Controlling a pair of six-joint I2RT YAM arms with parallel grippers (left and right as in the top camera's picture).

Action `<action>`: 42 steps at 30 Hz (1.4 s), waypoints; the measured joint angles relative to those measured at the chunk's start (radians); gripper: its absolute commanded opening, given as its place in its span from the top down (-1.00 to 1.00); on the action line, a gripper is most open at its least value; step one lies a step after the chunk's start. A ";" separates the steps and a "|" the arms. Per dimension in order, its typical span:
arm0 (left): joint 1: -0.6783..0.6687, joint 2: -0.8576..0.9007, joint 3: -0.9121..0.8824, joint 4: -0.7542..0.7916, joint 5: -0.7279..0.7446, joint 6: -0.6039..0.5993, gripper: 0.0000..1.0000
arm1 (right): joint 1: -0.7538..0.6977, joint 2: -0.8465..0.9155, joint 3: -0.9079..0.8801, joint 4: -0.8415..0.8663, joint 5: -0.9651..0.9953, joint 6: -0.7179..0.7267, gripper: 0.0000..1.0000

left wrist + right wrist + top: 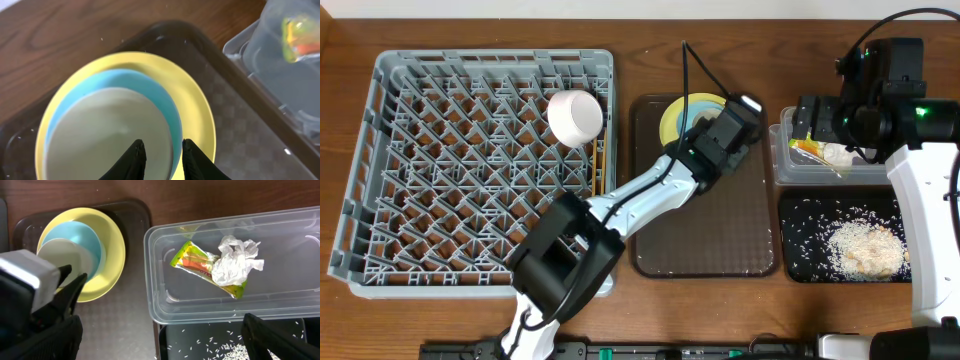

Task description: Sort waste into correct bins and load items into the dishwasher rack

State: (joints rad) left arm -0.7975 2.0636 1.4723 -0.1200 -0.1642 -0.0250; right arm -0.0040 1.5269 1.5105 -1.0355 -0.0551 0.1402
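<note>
Stack sits at far end of brown serving tray (720, 240): white bowl (105, 130) nested in light blue bowl (125, 80), both on yellow plate (197, 105). Left gripper (161, 159) straddles bowl rim on side facing tray centre, one finger inside white bowl, other outside. Gap narrow; cannot tell if pads bite yet. Bowls round, no long axis; rim crosses gap. Left arm nearer. Right gripper (160, 325) spread wide, right of tray over clear tub (280, 225). Dishwasher rack (470, 170) left of tray, most pegs free.

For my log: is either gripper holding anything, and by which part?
The right gripper is open, holding nothing. The left gripper has its jaws astride the rims of the nested white bowl and light blue bowl; whether they grip cannot be told.
</note>
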 measured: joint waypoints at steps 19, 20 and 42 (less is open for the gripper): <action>0.021 -0.111 0.000 -0.096 -0.060 -0.038 0.88 | 0.000 0.000 0.000 0.000 0.000 0.000 -0.98; 0.031 -0.160 0.000 -0.134 -0.051 -0.059 0.88 | 0.000 0.000 0.000 0.000 0.000 0.000 -0.98; 0.719 -0.367 -0.103 -0.504 1.271 -0.341 0.80 | 0.000 0.000 0.000 0.000 0.000 0.000 -0.98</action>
State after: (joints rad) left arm -0.0784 1.6966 1.3697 -0.6239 1.1072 -0.3656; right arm -0.0040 1.5269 1.5101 -1.0355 -0.0547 0.1402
